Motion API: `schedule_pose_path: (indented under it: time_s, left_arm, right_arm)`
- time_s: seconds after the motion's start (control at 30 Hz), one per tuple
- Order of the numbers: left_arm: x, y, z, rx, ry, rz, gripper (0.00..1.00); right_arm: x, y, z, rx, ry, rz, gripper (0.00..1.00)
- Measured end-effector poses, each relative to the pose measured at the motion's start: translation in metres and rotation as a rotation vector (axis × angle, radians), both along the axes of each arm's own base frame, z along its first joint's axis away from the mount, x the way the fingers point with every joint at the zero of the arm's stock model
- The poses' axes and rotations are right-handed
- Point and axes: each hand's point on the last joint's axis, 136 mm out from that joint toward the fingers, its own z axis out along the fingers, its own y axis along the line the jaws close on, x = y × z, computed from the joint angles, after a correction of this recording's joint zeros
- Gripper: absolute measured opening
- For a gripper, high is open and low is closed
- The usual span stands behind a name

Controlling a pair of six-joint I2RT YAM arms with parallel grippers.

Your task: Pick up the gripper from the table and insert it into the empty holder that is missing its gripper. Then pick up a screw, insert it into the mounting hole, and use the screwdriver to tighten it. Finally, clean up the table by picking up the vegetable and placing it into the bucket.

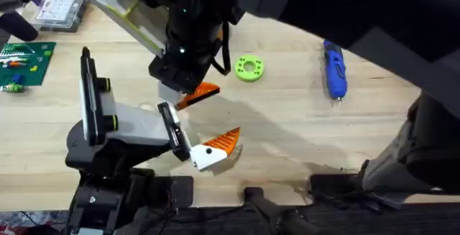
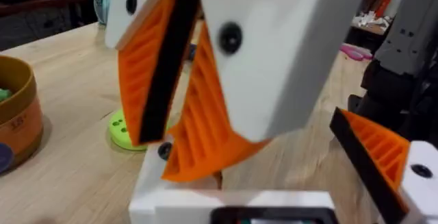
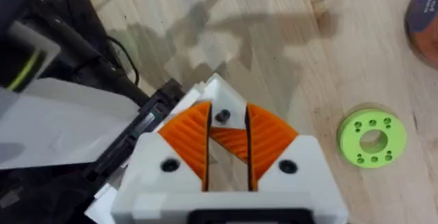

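Just beside the holder [image 1: 115,123], at its black end plate, the right gripper [image 3: 227,111] is closing on the gripper [image 3: 219,90], whose white base pokes out past the orange pads. The left gripper [image 2: 229,203] grips nothing. The screwdriver [image 1: 334,68] lies well apart from the holder, and the green ring [image 1: 249,67] lies nearer.

Bench [image 1: 287,120] pale matt wood, visible grain; gripper [image 1: 215,149] white smooth plastic, orange ribbed pad; screwdriver [image 1: 334,70] glossy blue plastic.
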Motion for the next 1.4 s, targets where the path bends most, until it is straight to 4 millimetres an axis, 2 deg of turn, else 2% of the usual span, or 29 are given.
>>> schedule_pose_path:
  time_s: [0.47, 0.57, 0.67, 0.7, 1.4]
  left_arm:
    - [0.0000, 0.0000, 0.0000, 0.000, 0.000, 0.000, 0.987]
    - [0.0000, 0.0000, 0.0000, 0.000, 0.000, 0.000, 0.987]
    - [0.0001, 0.0000, 0.0000, 0.000, 0.000, 0.000, 0.987]
    - [0.0000, 0.0000, 0.0000, 0.000, 0.000, 0.000, 0.987]
    - [-0.0002, -0.0001, 0.0000, 0.000, 0.000, -0.001, 0.987]
  right_arm:
    - [-0.0002, -0.0003, -0.0001, -0.001, 0.001, 0.000, 0.222]
    - [-0.0002, -0.0003, -0.0001, -0.001, 0.001, 0.000, 0.176]
    - [-0.0012, -0.0001, -0.0001, 0.000, 0.007, -0.003, 0.022]
    - [-0.0017, 0.0002, -0.0001, 0.000, 0.006, -0.002, 0.012]
    - [-0.0068, -0.0069, -0.0021, -0.031, 0.024, 0.002, 0.007]
